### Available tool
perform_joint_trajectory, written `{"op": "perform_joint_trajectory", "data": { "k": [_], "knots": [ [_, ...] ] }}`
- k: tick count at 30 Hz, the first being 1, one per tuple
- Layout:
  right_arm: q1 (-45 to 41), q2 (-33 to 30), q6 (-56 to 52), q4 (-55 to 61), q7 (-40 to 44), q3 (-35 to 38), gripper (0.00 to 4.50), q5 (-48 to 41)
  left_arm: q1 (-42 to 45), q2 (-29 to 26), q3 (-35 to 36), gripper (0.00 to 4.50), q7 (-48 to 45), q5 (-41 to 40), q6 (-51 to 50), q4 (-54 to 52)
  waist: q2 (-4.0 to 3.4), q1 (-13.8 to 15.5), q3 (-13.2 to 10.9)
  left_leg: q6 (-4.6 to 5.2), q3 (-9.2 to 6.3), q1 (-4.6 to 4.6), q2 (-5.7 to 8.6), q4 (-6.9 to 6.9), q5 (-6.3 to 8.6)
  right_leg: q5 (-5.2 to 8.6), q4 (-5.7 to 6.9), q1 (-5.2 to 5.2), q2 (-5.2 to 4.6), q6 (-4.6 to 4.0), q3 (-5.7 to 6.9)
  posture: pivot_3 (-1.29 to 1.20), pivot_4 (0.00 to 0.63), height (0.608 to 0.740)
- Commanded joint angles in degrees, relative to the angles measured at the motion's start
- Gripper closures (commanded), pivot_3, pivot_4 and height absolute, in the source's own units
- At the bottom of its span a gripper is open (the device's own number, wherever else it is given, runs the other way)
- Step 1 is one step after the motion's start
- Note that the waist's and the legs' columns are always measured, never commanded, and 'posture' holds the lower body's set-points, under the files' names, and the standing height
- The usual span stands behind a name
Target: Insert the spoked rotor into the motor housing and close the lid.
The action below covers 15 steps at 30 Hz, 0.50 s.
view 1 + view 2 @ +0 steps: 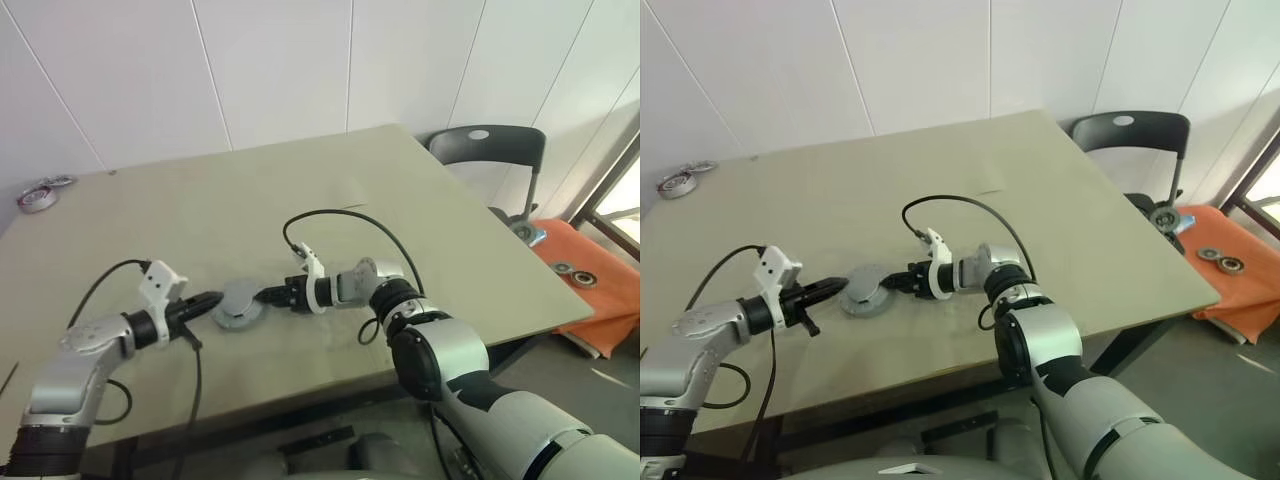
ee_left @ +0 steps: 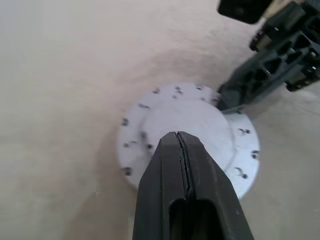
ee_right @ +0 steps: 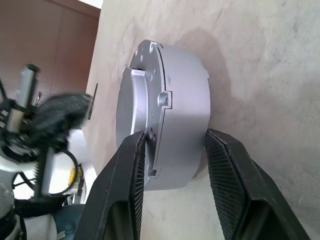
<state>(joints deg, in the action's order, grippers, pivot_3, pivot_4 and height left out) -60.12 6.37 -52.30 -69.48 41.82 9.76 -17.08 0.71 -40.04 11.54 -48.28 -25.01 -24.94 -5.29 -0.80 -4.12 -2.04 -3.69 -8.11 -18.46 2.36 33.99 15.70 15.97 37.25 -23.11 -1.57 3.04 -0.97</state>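
Right wrist view shows the right gripper (image 3: 175, 165) clamped on the housing (image 3: 165, 130) at frame centre, lid (image 2: 187, 132) on, so the left gripper (image 2: 181, 145), fingers together, can work on the lid with the housing held steady.

Both arms: silver-grey metal shells w/ black joint bands. Left gripper (image 1: 214, 298): two black fingers, tapered, w/ a slot cut near the base; white plastic block mounted on top of the wrist. Right gripper (image 1: 264, 296): black fingers w/ fine cross-hatched pads (image 3: 222, 186), white bracket behind them, silver cylinder wrist, ribbed black collar. Thin black cable loops over each forearm, another hangs under the left one. Right upper arm: big rounded silver shell, black elbow section.
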Motion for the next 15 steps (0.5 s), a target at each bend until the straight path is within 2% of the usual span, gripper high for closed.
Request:
{"op": "perform_joint_trajectory", "data": {
  "k": [1,6,15],
  "knots": [
    [0.3,-0.1,0.4,-1.7,-4.4,-1.3,2.95,2.6,0.4,-1.8,4.9,4.5,0.1,-2.1,-0.5,-1.8,-0.01,0.0,0.0,0.0,0.0,0.0,0.0,-0.01,0.0,0.0,0.0,0.0,0.0,0.0,0.0,0.0,0.0,0.74],
    [0.5,-0.2,0.6,-1.8,-3.8,-1.3,2.95,2.5,-1.4,-2.4,9.4,4.5,0.2,-5.2,-3.2,-3.8,0.03,0.0,0.0,-0.01,0.02,-0.01,0.0,0.0,0.0,0.0,-0.02,0.0,-0.01,-0.01,-0.03,0.0,0.0,0.74],
    [-0.7,-2.2,-4.7,-1.2,2.6,-0.2,2.95,0.3,-9.3,-0.8,9.7,4.5,1.2,-6.5,-5.7,-9.3,0.21,0.2,-0.2,-0.04,0.04,-0.04,0.0,0.01,0.03,-0.01,-0.06,-0.02,-0.01,-0.06,-0.08,0.0,0.0,0.74]
  ]
}}
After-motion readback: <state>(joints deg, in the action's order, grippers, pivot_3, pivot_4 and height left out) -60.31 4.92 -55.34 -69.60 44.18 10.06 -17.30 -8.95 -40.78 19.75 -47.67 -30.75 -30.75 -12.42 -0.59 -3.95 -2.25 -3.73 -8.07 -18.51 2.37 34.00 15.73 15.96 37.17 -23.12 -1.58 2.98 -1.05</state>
